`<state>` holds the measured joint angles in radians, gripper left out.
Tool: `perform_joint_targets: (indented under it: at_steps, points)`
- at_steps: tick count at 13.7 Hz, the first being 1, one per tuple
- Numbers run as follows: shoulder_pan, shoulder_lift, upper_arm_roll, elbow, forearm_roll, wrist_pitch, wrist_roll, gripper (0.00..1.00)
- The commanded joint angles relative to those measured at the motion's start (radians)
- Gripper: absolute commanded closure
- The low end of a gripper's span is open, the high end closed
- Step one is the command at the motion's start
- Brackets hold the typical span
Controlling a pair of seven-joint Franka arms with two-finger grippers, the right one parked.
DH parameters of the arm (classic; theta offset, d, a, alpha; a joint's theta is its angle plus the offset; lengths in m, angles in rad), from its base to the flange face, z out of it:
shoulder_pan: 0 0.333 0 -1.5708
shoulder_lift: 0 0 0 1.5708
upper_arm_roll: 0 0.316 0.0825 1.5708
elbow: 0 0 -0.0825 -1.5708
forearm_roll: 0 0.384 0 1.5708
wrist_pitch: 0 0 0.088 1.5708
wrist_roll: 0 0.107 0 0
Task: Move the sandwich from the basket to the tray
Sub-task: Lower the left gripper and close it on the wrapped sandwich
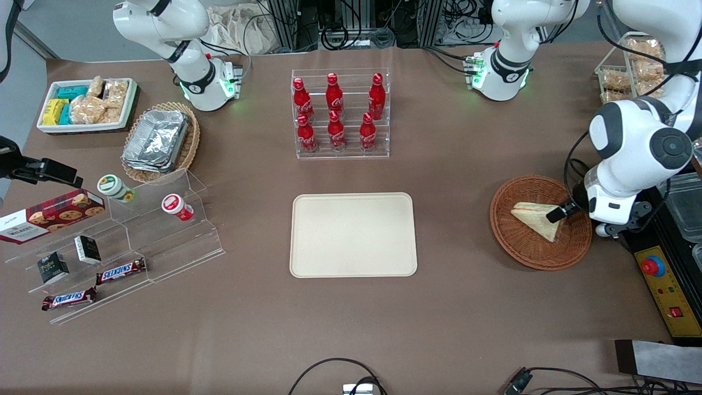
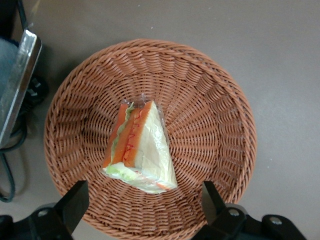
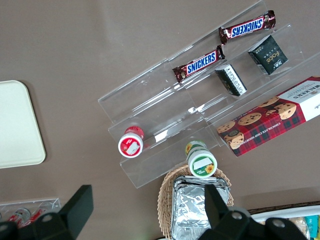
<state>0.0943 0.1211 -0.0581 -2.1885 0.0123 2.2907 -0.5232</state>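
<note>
The sandwich point(image 1: 538, 218) point(image 2: 140, 149), a wrapped white-bread wedge with orange and green filling, lies in the round reddish-brown wicker basket point(image 1: 521, 247) point(image 2: 205, 90) toward the working arm's end of the table. My left gripper point(image 1: 565, 214) point(image 2: 145, 200) hangs open well above the basket, its black fingers point(image 2: 75, 200) spread wide, with the sandwich lying just ahead of them and untouched. The cream-beige tray point(image 1: 353, 234) lies flat mid-table, with nothing on it.
A clear rack of red cola bottles point(image 1: 340, 112) stands farther from the front camera than the tray. A control box with a red button point(image 1: 666, 285) sits beside the basket. Clear steps with snacks point(image 1: 109, 241), a foil-tray basket point(image 1: 159, 140) and a white snack bin point(image 1: 88, 104) lie toward the parked arm's end.
</note>
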Motion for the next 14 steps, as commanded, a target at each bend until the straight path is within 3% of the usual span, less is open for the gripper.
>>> perform_joint_targets:
  at_steps: [1, 14]
  points:
    - [0.005, -0.021, -0.003, -0.046, -0.014, 0.056, -0.044, 0.0]
    - [0.01, 0.077, -0.003, -0.128, -0.014, 0.295, -0.198, 0.0]
